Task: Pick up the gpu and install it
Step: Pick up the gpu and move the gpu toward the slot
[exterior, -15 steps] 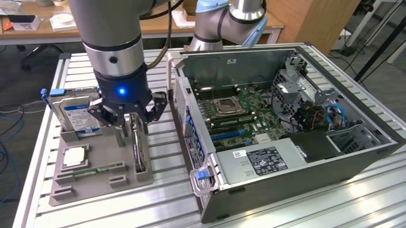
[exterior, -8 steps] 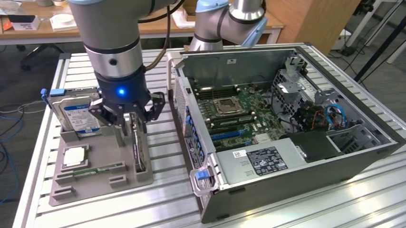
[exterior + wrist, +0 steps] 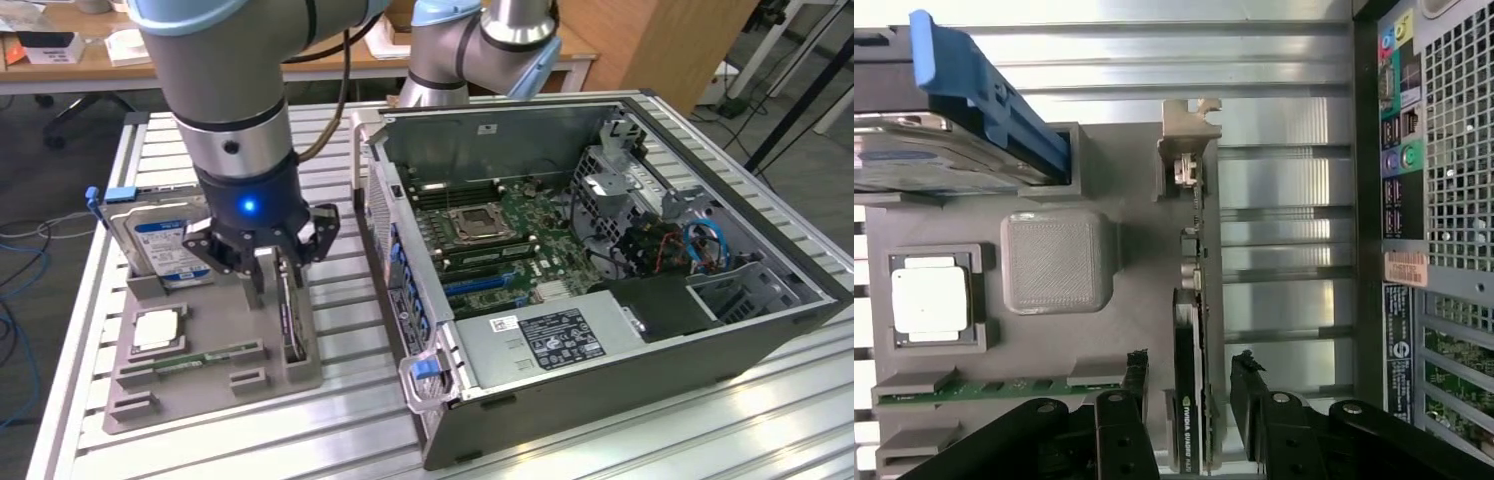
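Shows the gripper (image 3: 276,275) spread wide, fingers astride the graphics card (image 3: 290,322) with a gap on each side, gripping nothing. Places that card upright on its edge in the grey tray (image 3: 200,390), lower left of the exterior view, beside the open computer case (image 3: 641,330).

Place: a robotics lab, with a test bench set among office desks.
Bench: a slatted aluminium table (image 3: 667,420) lies under the claw (image 3: 274,272).
Arm: a grey industrial robot arm (image 3: 227,100) stands above the claw, with a blue light lit on its wrist.
Fixture: a grey printed parts tray (image 3: 200,385) sits right below the claw, with a hard drive (image 3: 160,240) and a processor (image 3: 158,328) slotted in.
Machine: an opened computer case (image 3: 601,250) lies just beside the claw, its motherboard bare.
Background: a wooden desk (image 3: 94,72) and a chair base (image 3: 80,110) stand well behind the claw, with loose cables (image 3: 20,260) on the floor.
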Controlling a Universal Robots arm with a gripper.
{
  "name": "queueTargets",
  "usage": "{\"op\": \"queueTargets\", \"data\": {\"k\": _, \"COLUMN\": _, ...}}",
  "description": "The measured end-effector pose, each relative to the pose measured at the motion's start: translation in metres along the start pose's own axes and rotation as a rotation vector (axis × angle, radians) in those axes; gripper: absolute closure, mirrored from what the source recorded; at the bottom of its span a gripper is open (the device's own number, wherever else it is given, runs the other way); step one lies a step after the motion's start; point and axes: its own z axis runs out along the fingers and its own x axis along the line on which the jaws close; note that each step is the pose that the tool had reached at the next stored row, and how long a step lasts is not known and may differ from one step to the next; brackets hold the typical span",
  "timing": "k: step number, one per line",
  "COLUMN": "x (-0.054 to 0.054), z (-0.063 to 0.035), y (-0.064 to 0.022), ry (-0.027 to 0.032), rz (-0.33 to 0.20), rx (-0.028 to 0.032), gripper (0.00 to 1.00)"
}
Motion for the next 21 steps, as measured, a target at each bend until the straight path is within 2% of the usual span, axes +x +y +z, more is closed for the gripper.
{"op": "queueTargets", "data": {"k": 11, "x": 0.000, "z": 0.0168, "y": -0.0016, "ry": 0.0001, "rz": -0.001, "rx": 0.0000, "gripper": 0.54}}
{"op": "queueTargets", "data": {"k": 17, "x": 0.001, "z": 0.0232, "y": -0.0033, "ry": 0.0001, "rz": -0.001, "rx": 0.0000, "gripper": 0.54}}
{"op": "queueTargets", "data": {"k": 21, "x": 0.001, "z": 0.0241, "y": -0.0034, "ry": 0.0003, "rz": -0.001, "rx": 0.0003, "gripper": 0.54}}
